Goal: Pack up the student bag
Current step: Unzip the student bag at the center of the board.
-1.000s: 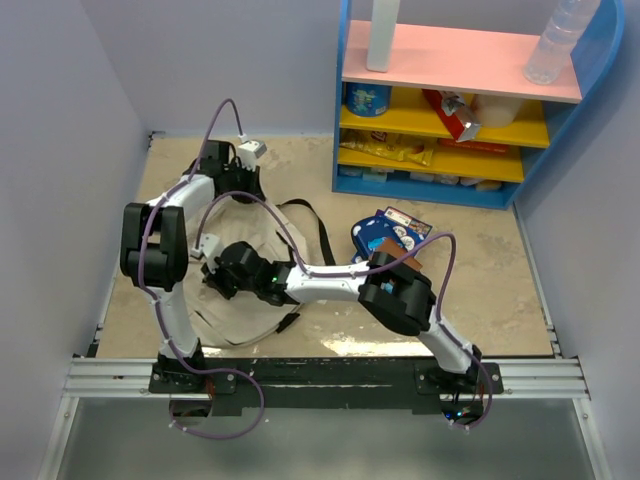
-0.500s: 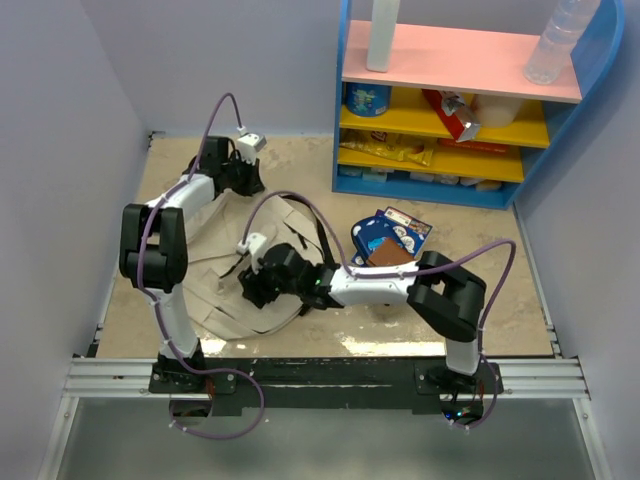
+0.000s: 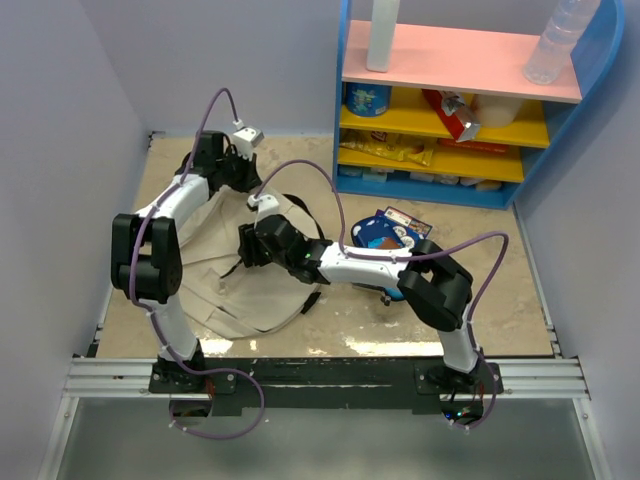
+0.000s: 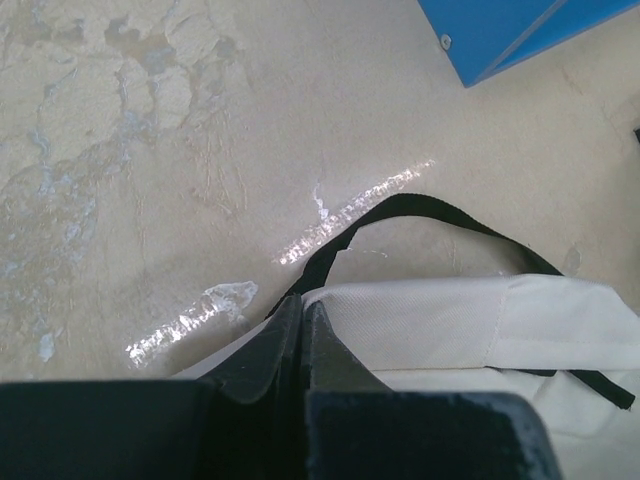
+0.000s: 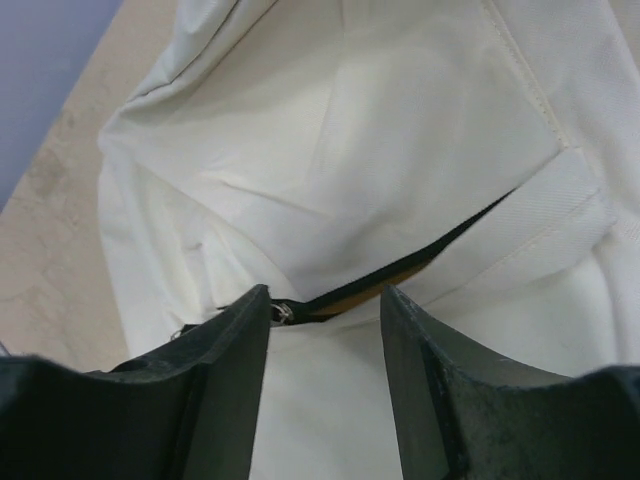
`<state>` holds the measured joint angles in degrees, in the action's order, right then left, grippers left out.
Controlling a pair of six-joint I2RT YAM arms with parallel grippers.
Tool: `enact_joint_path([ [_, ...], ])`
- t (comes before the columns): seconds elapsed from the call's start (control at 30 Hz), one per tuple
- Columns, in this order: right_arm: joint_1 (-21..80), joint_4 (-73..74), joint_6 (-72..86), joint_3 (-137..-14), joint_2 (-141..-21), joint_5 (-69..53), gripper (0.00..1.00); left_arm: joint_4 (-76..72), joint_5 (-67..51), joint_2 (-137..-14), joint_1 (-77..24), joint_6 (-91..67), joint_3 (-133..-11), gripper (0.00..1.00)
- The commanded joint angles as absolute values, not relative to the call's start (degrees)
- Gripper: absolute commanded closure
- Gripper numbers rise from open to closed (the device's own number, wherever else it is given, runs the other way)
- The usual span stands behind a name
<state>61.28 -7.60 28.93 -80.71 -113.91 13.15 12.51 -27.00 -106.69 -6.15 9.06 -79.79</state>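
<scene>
Student bag (image 3: 232, 275): cream canvas, black trim, slumped flat and creased on the left half of the table (image 3: 500, 290), between the two arms. Black strap (image 4: 430, 205) looped off its far edge, lying on the tabletop.

Left gripper (image 3: 228, 163): at the bag's far end, jaws pressed together on the cream edge beside the strap's root.

Right gripper (image 3: 247, 245): over the bag's middle, jaws spread, nothing between them; below, pale fabric and a dark zipper line with a small metal pull.

Blue packet (image 3: 392, 231): on the table right of the bag, partly behind the right arm.

Shelf unit (image 3: 440, 100): blue frame, pink and yellow boards, far right; clear bottle (image 3: 560, 40) on top.
</scene>
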Motion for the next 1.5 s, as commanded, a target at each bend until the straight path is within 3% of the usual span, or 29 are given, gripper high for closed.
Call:
enact_joint_path([
  [0.0, 61.6, -1.9, 33.0, -84.3, -115.5, 18.0, 0.51, 9.9, -26.8, -104.3, -6.4, 10.5, -79.0, 1.00],
  [0.33, 61.5, -4.0, 33.6, -74.5, -115.1, 20.6, 0.55, 9.9, -24.2, -105.2, -6.5, 13.2, -78.3, 1.00],
  [0.43, 61.3, -3.8, 33.0, -75.5, -117.2, 20.6, 0.55, 12.6, -25.1, -105.5, -6.5, 14.1, -79.5, 0.75],
  [0.47, 61.3, -4.3, 32.8, -75.7, -117.7, 20.6, 0.56, 14.0, -24.8, -105.1, -6.5, 14.2, -79.5, 0.61],
  [0.53, 61.1, -5.1, 32.5, -75.3, -118.6, 20.2, 0.56, 14.8, -24.6, -102.8, -6.5, 15.3, -78.6, 0.52],
  [0.6, 60.8, -5.9, 32.6, -74.6, -118.8, 20.0, 0.58, 15.8, -24.2, -99.4, -6.4, 16.2, -76.7, 0.31],
  [0.67, 60.7, -7.3, 33.0, -73.4, -118.6, 19.6, 0.59, 17.8, -23.5, -97.2, -6.4, 17.4, -75.2, 0.24],
  [0.83, 60.6, -10.4, 34.5, -69.2, -118.5, 18.6, 0.60, 24.0, -30.0, -91.1, -6.9, 20.2, -69.6, 0.24],
  [1.0, 60.5, -13.0, 36.2, -66.0, -118.9, 17.6, 0.61, 21.5, -27.2, -87.3, -9.8, 22.6, -57.8, 0.31],
  [1.47, 60.4, -15.2, 38.3, -63.1, -120.1, 16.2, 0.65, 19.8, -20.7, -82.9, -10.3, 25.3, -53.3, 0.36],
])
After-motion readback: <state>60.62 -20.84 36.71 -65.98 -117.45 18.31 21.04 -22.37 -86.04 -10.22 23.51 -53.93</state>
